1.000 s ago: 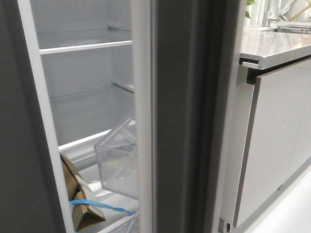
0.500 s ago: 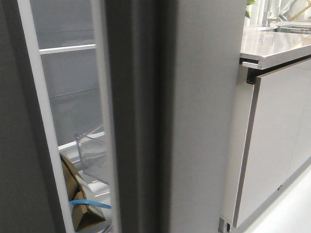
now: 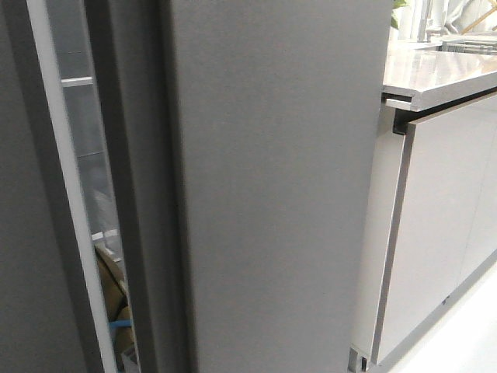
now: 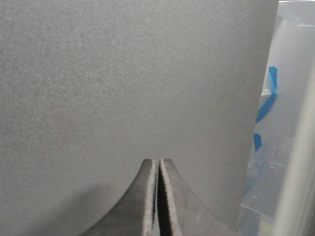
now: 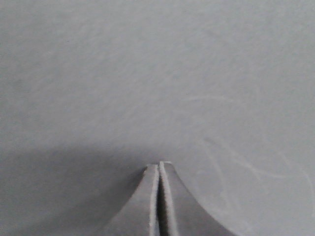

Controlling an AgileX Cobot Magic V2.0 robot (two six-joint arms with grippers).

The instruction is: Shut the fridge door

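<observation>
**Supervisor:** Report door position.

**Operator:** I see the fridge door (image 3: 272,179) filling the middle of the front view, its dark grey outer face turned toward me. It is nearly shut. A narrow vertical gap remains on its left side, showing a strip of white fridge interior (image 3: 89,155), a brown cardboard package (image 3: 112,284) and a bit of blue tape (image 3: 122,322). The pale cabinet door (image 3: 443,225) under the counter (image 3: 435,78) stands to the right.

**Supervisor:** Finger state?

**Operator:** The left gripper (image 4: 157,164) has its fingers pressed together, holding nothing, tips at or just off the door face near its free edge. I cannot tell whether they touch. The right gripper (image 5: 158,167) is likewise closed and empty, aimed at a plain grey surface.

**Supervisor:** Procedure for the step in hand?

**Operator:** My judgement: push, do not grip. Keep the closed left fingers square to the panel and close to the free edge, where leverage is greatest. Advance steadily until the gap disappears and the seal seats. Avoid glancing contact; the matte face offers no catch, so tips may slide off.
</observation>
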